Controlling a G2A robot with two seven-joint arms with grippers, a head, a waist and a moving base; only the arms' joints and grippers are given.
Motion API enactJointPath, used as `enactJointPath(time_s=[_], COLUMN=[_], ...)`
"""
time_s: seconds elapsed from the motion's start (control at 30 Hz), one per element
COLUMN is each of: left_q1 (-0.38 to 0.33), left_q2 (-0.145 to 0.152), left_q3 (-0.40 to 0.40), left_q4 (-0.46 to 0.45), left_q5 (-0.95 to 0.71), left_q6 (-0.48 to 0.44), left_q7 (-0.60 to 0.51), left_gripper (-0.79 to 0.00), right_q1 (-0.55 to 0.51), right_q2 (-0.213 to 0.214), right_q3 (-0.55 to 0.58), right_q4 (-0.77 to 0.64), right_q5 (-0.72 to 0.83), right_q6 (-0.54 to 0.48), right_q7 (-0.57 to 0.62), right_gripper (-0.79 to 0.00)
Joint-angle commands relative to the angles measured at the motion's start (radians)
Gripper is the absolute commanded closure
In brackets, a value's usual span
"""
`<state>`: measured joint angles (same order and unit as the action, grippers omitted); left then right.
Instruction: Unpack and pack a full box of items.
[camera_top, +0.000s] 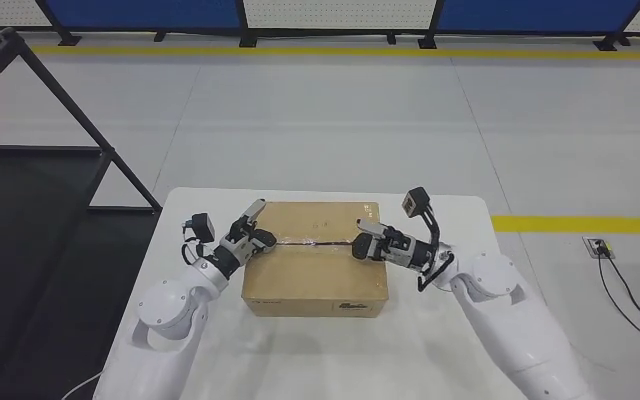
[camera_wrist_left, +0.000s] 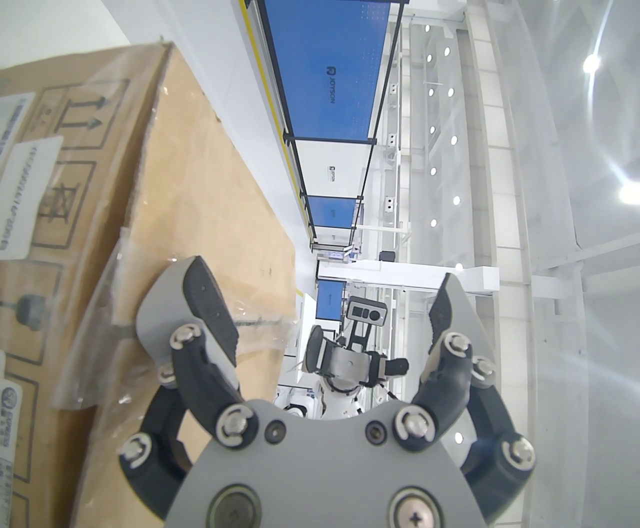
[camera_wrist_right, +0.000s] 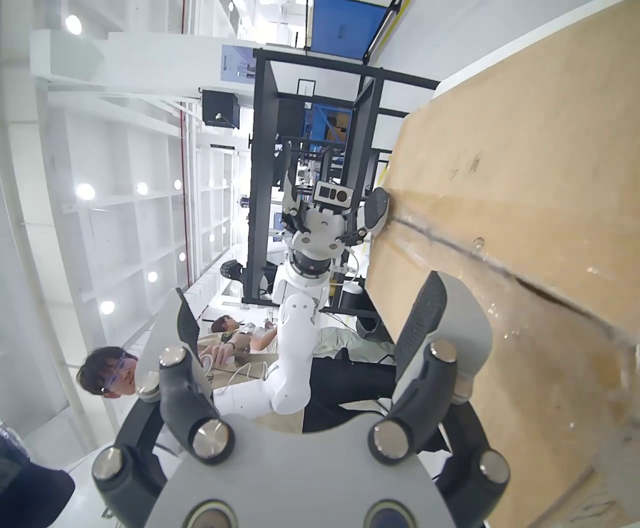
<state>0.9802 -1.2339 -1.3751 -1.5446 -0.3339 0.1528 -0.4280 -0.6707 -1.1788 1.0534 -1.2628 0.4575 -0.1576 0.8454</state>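
Both left fingers (camera_wrist_left: 210, 305) and right fingers (camera_wrist_right: 422, 320) spread at taped cardboard box (camera_top: 315, 275) (rectangular).

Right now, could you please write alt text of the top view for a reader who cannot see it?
A closed cardboard box sits on a white table, with clear tape along its top seam. The robot's left hand and right hand, both open, are at the opposite ends of that seam.
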Motion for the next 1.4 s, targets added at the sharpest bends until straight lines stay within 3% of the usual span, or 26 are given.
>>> enactJointPath(time_s=[0.0,0.4,0.9,1.07,1.37], left_q1=[0.000,-0.006,-0.004,-0.001,-0.001], left_q2=[0.000,0.000,0.001,0.001,0.001], left_q3=[-0.001,0.005,0.007,0.006,0.010], left_q4=[0.000,0.008,0.000,-0.003,-0.004], left_q5=[0.000,-0.006,-0.003,-0.004,-0.002], left_q6=[0.000,-0.002,0.001,-0.002,0.001], left_q7=[-0.001,-0.011,-0.003,0.002,0.003], left_gripper=[-0.785,-0.785,-0.785,-0.785,-0.785], right_q1=[0.030,0.200,0.278,0.284,0.244], right_q2=[-0.012,-0.100,-0.162,-0.168,-0.141], right_q3=[-0.032,-0.222,-0.268,-0.255,-0.168], right_q4=[0.028,0.203,0.384,0.404,0.343], right_q5=[0.006,0.001,0.041,0.054,0.075], right_q6=[0.009,0.030,-0.007,-0.034,-0.044], right_q7=[-0.001,0.001,0.041,0.085,0.139], right_gripper=[-0.785,-0.785,-0.785,-0.785,-0.785])
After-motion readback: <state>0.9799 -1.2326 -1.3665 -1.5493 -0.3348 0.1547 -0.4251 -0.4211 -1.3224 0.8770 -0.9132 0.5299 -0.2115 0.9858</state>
